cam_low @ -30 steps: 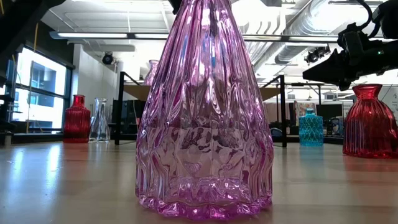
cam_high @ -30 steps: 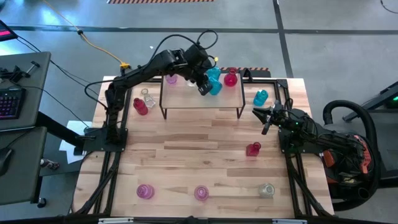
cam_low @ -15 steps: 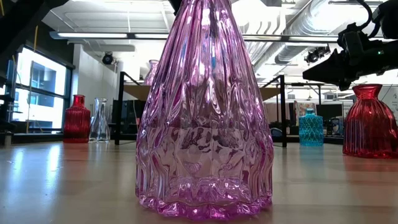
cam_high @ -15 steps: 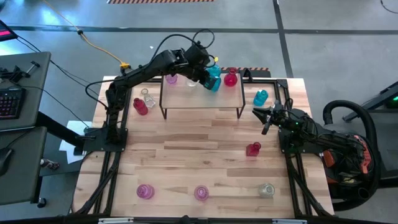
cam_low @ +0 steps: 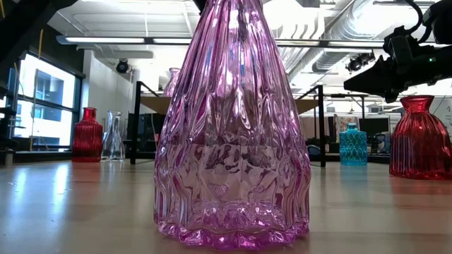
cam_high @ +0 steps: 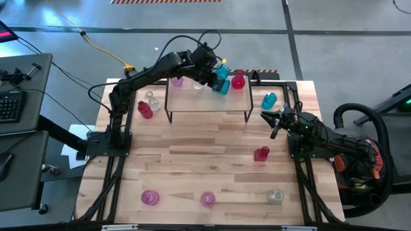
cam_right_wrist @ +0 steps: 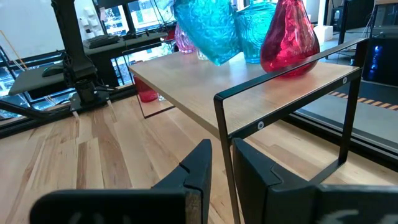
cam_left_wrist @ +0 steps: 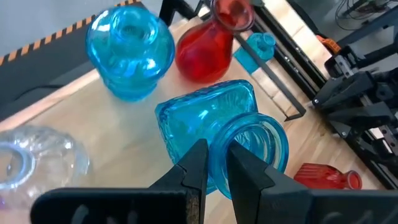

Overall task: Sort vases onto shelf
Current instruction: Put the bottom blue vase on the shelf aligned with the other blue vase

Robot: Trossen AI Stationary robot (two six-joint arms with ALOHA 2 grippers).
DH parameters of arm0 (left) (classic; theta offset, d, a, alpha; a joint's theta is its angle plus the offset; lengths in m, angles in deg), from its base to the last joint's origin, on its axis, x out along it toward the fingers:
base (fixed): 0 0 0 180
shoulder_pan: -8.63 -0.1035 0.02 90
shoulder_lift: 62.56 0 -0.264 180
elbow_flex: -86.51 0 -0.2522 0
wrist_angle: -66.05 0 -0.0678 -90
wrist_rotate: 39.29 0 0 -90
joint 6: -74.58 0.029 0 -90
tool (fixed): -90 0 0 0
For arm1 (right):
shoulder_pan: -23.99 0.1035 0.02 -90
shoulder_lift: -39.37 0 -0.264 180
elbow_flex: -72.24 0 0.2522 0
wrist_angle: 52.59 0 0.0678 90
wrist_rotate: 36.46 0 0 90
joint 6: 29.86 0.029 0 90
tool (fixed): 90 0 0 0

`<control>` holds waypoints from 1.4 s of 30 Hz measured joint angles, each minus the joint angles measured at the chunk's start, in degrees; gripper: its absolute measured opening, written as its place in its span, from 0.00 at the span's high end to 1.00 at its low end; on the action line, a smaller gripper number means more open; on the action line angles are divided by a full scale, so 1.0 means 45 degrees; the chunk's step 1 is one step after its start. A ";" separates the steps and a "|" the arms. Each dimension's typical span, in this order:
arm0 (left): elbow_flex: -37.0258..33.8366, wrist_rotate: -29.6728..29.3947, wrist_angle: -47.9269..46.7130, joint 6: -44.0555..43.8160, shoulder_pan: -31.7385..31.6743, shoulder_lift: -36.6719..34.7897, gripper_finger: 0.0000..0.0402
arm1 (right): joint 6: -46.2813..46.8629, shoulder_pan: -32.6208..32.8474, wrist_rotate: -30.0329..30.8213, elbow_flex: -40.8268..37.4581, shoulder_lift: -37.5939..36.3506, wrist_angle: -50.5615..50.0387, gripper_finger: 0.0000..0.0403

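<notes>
From above, the left claw [cam_high: 217, 81] reaches over the far part of the small light-wood shelf on thin black legs [cam_high: 209, 102], clamped on the rim of a tilted, ribbed teal-blue glass vase [cam_high: 222, 86]. A red bulbous glass vase [cam_high: 238, 80] stands on the shelf just beside it. The right claw [cam_high: 275, 120] hangs over the slatted wooden tabletop [cam_high: 205, 160] beside the shelf's right end, near a small teal vase [cam_high: 269, 100] standing on the tabletop.

At table level, a tall ribbed pink glass vase [cam_low: 233, 127] fills the middle of the picture; a ribbed red vase [cam_low: 421, 138] stands at the right, under a dark claw.

The left wrist camera shows the left claw's fingers [cam_left_wrist: 196, 169] pinching the wall of the teal-blue vase's mouth, one finger inside and one outside. Its body leans above the shelf board, with a round teal-blue vase [cam_left_wrist: 130, 50] and the red vase beyond it.

The right wrist camera shows the right claw's fingers [cam_right_wrist: 200, 165] nearly together, holding nothing, facing the shelf's black frame.
</notes>
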 joint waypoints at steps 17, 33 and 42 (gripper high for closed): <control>0.0019 0.0321 -0.0153 -0.2066 -0.0010 0.0107 0.91 | 0.0000 0.0004 0.0000 0.0000 0.0000 0.0000 0.88; -0.0105 0.0248 -0.0165 -0.2639 0.0000 0.0105 0.91 | 0.0000 0.0000 0.0000 0.0000 0.0000 0.0000 0.88; -0.0131 0.0277 -0.0156 -0.2841 0.0000 0.0107 0.91 | 0.0000 0.0000 0.0000 0.0000 0.0000 0.0000 0.88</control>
